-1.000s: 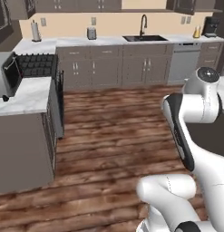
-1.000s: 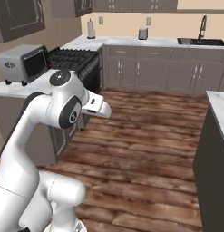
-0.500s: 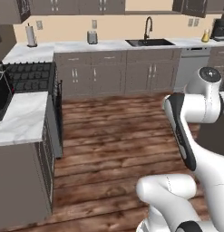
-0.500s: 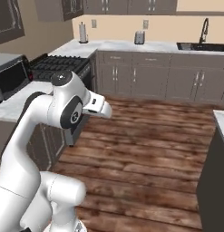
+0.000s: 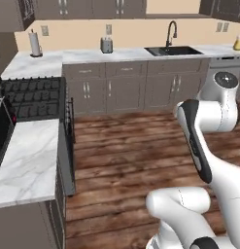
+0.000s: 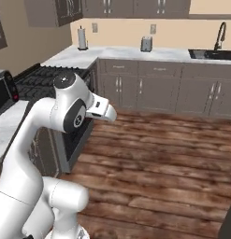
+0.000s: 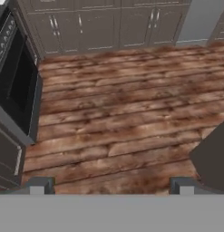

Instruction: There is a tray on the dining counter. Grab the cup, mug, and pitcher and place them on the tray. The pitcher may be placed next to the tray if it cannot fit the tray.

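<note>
Gripper (image 7: 111, 186): dark two-finger jaws stood wide apart, holding nothing.
Below jaws: brown wooden plank floor (image 7: 122, 113).
Left: black oven door (image 7: 18, 86).

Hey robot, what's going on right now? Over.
Tool open, empty, over wooden floor. Stove at one side. Nothing blocking.

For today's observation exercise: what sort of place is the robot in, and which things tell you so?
A home kitchen, rendered. The signs: a black sink with a tall faucet set in a marble worktop, a black gas stove, and grey cabinets along the wall above a wooden plank floor.
</note>
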